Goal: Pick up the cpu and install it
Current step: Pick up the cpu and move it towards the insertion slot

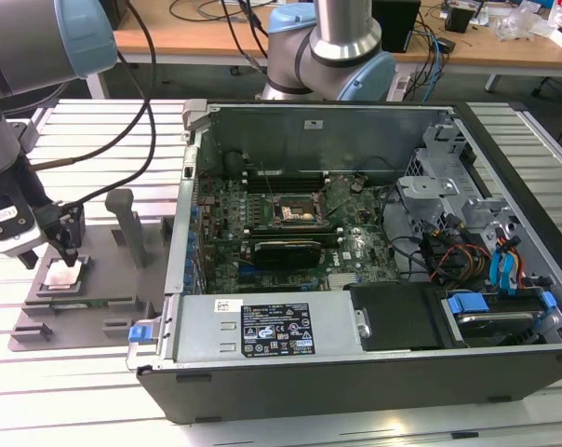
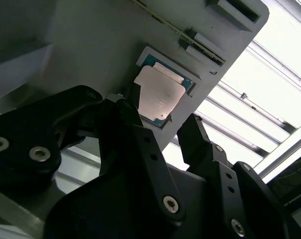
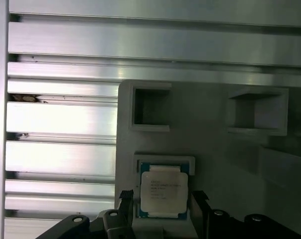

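The cpu (image 1: 62, 275) is a small silver-topped square chip lying flat in a recess of the grey fixture plate (image 1: 86, 312), at the exterior view's left. My gripper (image 1: 48, 256) reaches down to it. In both wrist views the cpu (image 2: 158, 97) (image 3: 163, 194) shows between the two black fingers (image 2: 133, 107), which are closed on either side of it. The gripper (image 3: 163, 201) holds the chip, which still sits in its seat. The dark motherboard socket (image 1: 295, 212) lies inside the open computer case.
The open computer case (image 1: 355, 363) fills the middle and right, with cables and drive bays (image 1: 486, 242) at its right end. Upright grey posts (image 1: 127, 223) rise from the fixture plate beside the gripper. Ribbed aluminium table slats (image 3: 61, 119) surround the plate.
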Controlling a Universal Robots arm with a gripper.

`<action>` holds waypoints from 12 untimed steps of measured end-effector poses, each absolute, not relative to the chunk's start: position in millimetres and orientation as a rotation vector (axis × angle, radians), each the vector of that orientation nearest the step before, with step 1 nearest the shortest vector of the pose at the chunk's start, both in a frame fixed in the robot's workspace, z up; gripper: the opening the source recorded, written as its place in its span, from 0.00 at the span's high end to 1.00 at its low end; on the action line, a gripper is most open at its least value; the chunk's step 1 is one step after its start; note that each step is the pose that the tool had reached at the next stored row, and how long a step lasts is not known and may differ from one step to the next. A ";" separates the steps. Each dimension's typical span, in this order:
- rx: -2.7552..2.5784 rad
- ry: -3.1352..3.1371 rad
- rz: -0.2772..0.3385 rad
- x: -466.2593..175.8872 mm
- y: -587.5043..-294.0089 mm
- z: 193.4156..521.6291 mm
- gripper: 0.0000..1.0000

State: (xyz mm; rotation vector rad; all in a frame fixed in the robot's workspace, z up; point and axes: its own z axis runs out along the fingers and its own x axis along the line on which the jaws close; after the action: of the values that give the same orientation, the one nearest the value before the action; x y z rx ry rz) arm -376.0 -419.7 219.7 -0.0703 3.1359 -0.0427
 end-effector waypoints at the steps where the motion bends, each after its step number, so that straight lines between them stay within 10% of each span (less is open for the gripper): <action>1: -0.070 3.136 -0.043 -376.0 -419.7 219.0 0.43; 12: -0.071 3.136 -0.043 -376.0 -419.7 209.5 0.43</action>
State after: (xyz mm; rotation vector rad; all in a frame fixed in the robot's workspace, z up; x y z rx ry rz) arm -376.0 -419.7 209.5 -0.0706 3.1358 -0.0426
